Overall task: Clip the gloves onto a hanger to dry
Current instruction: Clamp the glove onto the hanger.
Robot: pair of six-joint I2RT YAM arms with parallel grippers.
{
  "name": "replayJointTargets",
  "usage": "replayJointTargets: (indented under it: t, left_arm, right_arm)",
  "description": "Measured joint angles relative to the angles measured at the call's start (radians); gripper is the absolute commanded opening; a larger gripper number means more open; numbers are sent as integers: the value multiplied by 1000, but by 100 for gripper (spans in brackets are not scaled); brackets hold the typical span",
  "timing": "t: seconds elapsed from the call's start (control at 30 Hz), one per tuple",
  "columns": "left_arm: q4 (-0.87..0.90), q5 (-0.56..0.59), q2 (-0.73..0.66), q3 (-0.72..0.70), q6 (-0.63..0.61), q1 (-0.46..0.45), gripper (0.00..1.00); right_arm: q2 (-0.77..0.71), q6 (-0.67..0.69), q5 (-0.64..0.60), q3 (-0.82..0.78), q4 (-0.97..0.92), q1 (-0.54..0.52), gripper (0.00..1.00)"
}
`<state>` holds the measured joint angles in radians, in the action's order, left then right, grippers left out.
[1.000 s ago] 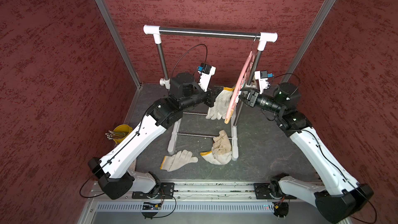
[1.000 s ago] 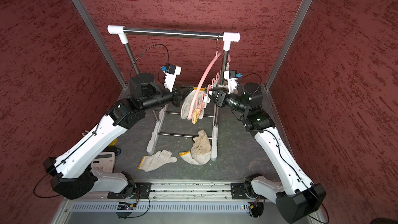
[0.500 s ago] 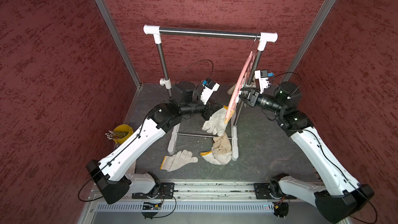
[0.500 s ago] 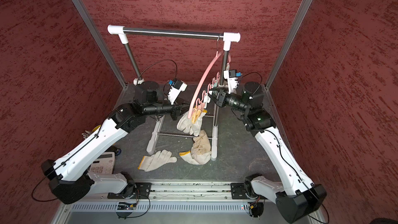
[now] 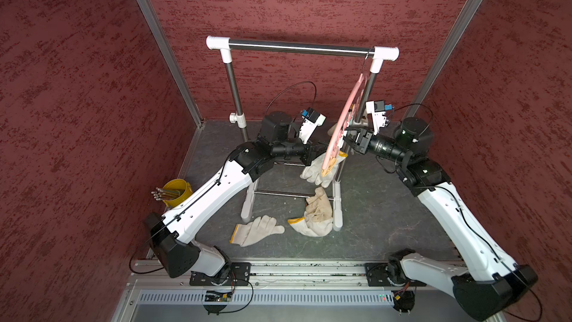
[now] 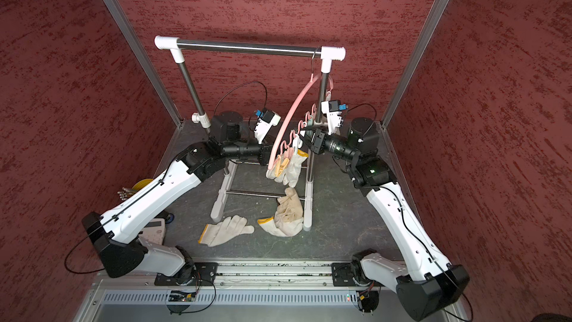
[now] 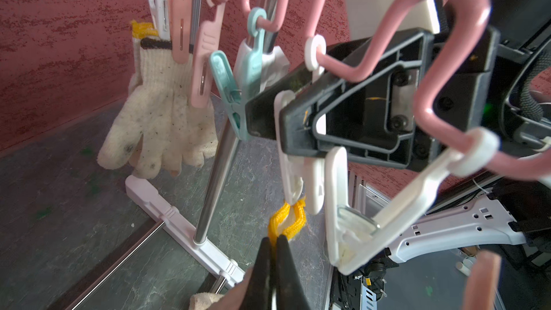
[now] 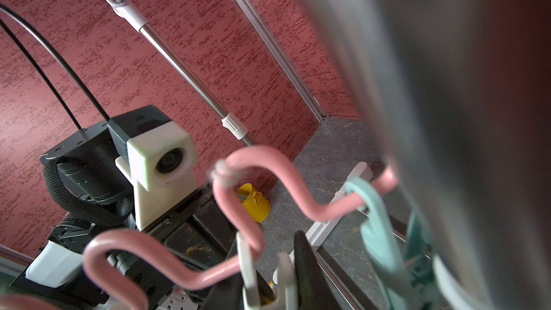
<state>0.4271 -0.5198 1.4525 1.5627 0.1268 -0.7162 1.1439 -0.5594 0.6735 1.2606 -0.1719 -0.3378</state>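
While a cuff is being offered up to a clip, left tool [image 7: 273,241]: being pressed fully closed on the yellow cuff [image 7: 287,219] of the held glove [image 7: 205,298], whose body is being left to dangle below.
Right tool [image 7: 272,117]: being clamped, nearly closed, on the handles of the white clip [image 7: 295,174]. The clip's mouth is being held just above the cuff; whether it is biting cannot be told.
Hanger [image 6: 288,119]: being carried by the steel rack [image 5: 297,46], its low end at about 1 o'clock from the middle of the counter [image 5: 387,212].
Clipped glove [image 7: 161,114]: being gripped at the cuff by a pink clip [image 7: 179,34] further along the bar.
Loose gloves: a white glove [image 5: 257,230] at 7 o'clock and a beige glove [image 5: 315,215] at 6 o'clock are lying on the counter.
Handling: the knit is being judged light, limp and grippy, not fragile. Hold is best taken on the thick cuff rim, close beside the clip mouth, since the fabric sags and the clip swings.
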Motion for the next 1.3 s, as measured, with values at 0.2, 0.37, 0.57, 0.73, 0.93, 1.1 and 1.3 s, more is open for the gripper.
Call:
replayJointTargets:
  t: [0.2,0.37,0.57,0.73,0.93,1.1,1.3]
  left_arm:
    - [-19,-6,9,42,10,0,0]
    - [-26,-7,9,55,16,0,0]
    - [-25,-11,16,56,18,0,0]
    - [-25,-15,19,57,23,-2,0]
    - [-26,-18,19,68,27,-2,0]
    - [-26,-19,19,68,30,-2,0]
    - [-26,-16,19,68,29,-2,25]
  right_arm:
    - [-8,-1,0,-17,14,0,12]
    - [-14,-1,0,-26,23,0,12]
    - [-15,-1,0,-27,27,0,10]
    - [-18,-1,0,-37,39,0,14]
    - [-26,0,-3,-41,41,0,36]
    - [-31,5,-11,-41,39,0,48]
    - [-42,16,-37,-41,10,-1,65]
